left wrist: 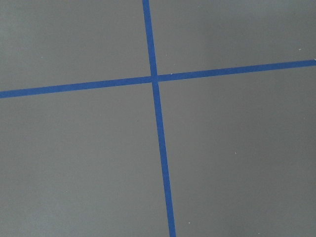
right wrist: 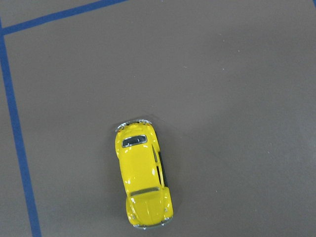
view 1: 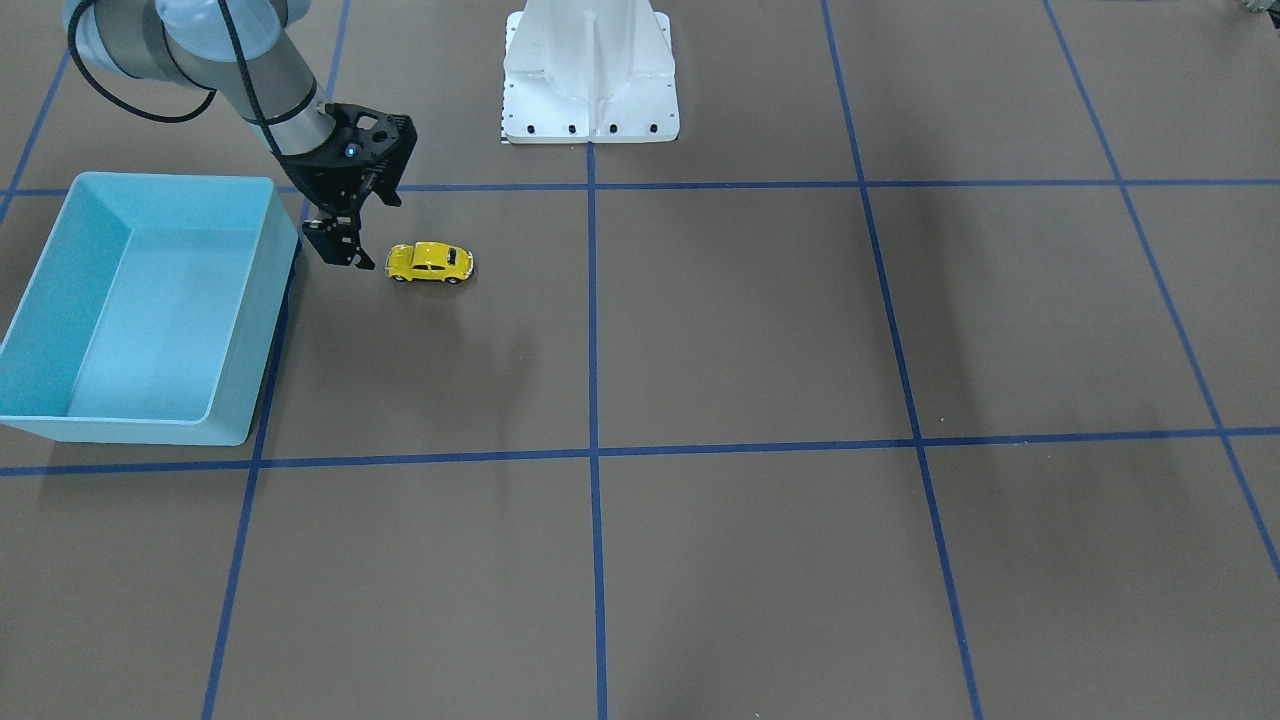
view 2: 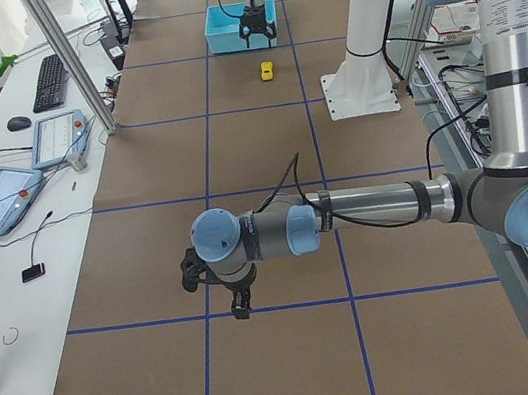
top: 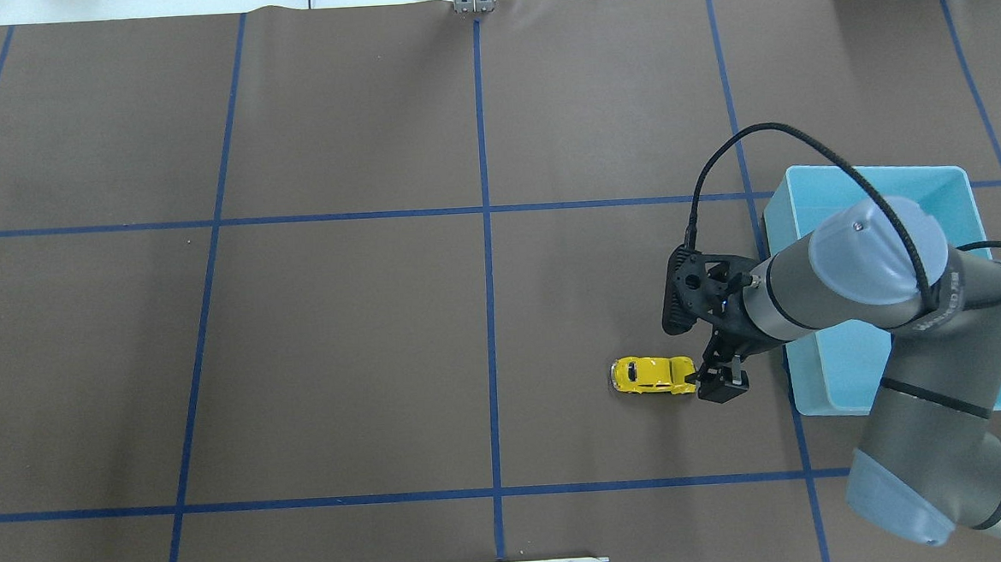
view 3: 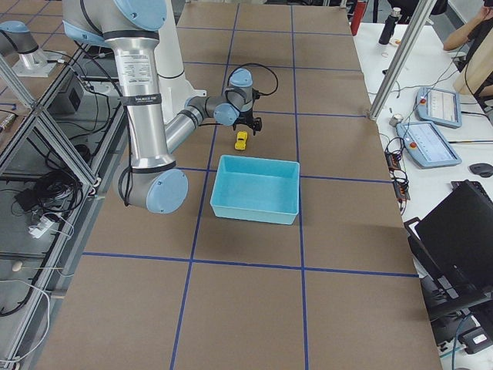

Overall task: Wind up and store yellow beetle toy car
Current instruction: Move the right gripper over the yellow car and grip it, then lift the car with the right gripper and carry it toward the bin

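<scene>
The yellow beetle toy car (view 1: 430, 262) stands on its wheels on the brown table mat, a short way from the light blue bin (view 1: 170, 181). In the overhead view the car (top: 653, 375) lies lengthwise, with one end toward my right gripper (top: 711, 383). The right gripper (view 1: 345, 250) hangs just beside that end, between car and bin, and looks open and empty. The right wrist view shows the car (right wrist: 143, 177) alone from above, with no fingers around it. My left gripper (view 2: 242, 308) shows only in the exterior left view, far from the car; it is empty, but I cannot tell whether it is open.
The bin (top: 872, 169) is empty and partly under my right arm's forearm. The robot's white base pedestal (view 1: 590, 80) stands at the table's robot side. Blue tape lines cross the mat. The left wrist view shows only mat and tape.
</scene>
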Motion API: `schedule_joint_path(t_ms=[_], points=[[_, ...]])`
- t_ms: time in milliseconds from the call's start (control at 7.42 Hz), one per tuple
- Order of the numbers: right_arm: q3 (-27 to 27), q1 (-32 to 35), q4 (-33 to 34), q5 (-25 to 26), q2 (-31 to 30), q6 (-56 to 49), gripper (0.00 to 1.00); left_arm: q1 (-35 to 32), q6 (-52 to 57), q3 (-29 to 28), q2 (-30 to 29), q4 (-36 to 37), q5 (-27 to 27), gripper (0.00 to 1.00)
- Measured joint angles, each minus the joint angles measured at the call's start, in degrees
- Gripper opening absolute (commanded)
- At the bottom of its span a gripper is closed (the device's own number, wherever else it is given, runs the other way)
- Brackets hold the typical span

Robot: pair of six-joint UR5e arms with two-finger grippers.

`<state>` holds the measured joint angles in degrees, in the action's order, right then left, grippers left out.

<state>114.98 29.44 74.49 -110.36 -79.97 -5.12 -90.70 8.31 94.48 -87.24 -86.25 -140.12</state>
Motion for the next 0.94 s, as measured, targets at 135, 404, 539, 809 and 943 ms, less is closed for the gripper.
schedule_joint_path(t_ms=[135, 404, 539, 809, 943], points=[[-0.9, -2.1, -1.6, 2.3, 0.0, 0.2, 0.99, 0.0, 0.0, -0.1, 0.1, 0.0, 0.0, 1.00], [-2.0, -5.2, -4.1, 5.3, -0.3, 0.3, 0.99, 0.0, 0.0, -0.1, 0.1, 0.0, -0.1, 1.00], [-3.5, -6.1, -6.9, 6.4, -0.5, 0.3, 0.99, 0.0, 0.0, -0.1, 0.1, 0.0, -0.1, 1.00], [-5.2, -6.4, -10.0, 7.0, -0.4, 0.1, 0.99, 0.0, 0.0, -0.1, 0.1, -0.1, -0.1, 1.00], [-5.5, -6.4, -10.4, 6.9, -0.4, 0.0, 0.99, 0.0, 0.0, -0.1, 0.1, -0.1, -0.1, 1.00]])
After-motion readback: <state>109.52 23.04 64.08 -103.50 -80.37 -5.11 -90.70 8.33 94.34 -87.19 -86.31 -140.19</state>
